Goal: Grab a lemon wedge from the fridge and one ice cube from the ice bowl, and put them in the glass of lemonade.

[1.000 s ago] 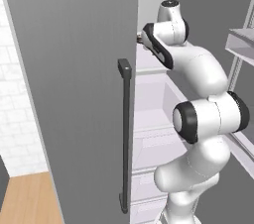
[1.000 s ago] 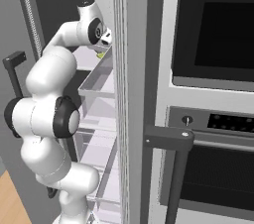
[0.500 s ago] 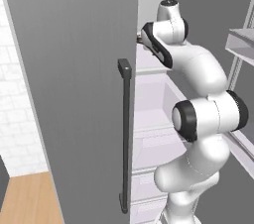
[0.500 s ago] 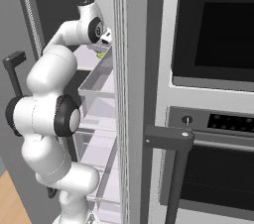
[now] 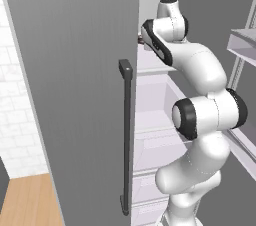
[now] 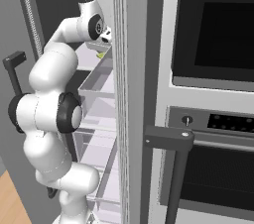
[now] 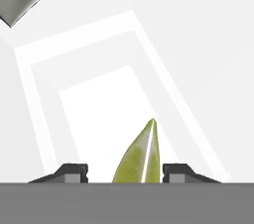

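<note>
Inside the fridge (image 5: 75,70), the gripper (image 7: 125,172) is open, its two fingertips (image 7: 74,171) standing apart on both sides of the lemon wedge (image 7: 139,156) on a white shelf (image 7: 109,114).

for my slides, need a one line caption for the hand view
Open gripper straddling the lemon wedge on a white fridge shelf.

no readable text, labels, or numbers

One lemon wedge (image 7: 140,156), one fridge (image 5: 75,95) with two open doors, and one wall oven (image 6: 213,94).
</note>
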Controlling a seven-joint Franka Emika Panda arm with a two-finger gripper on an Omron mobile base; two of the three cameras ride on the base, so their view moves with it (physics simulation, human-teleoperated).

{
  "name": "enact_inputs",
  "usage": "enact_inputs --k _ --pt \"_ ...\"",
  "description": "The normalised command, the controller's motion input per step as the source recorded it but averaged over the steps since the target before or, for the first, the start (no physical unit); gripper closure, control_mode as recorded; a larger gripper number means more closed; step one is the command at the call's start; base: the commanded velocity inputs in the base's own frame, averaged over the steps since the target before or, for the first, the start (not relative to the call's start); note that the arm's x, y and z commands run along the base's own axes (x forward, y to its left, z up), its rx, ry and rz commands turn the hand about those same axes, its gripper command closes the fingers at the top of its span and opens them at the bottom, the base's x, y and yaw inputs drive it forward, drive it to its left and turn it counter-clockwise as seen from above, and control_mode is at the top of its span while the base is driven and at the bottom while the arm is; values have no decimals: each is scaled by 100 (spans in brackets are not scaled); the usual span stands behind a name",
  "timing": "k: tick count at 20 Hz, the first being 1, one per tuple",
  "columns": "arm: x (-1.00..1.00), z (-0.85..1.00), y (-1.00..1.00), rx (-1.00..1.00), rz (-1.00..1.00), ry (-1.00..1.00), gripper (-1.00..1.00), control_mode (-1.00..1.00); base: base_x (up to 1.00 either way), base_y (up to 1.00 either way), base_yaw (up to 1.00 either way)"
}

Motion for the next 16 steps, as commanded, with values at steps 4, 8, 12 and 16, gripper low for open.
enact_inputs --k 4,8,12,16 --pt "-3 -1 0 0 0 2 100 -100 0 0 0" --pt "-45 -4 0 5 0 0 100 -100 0 0 0" --pt "-97 -6 -7 10 0 -6 100 -100 0 0 0" --pt "-100 -4 -7 9 3 -8 100 -100 0 0 0"
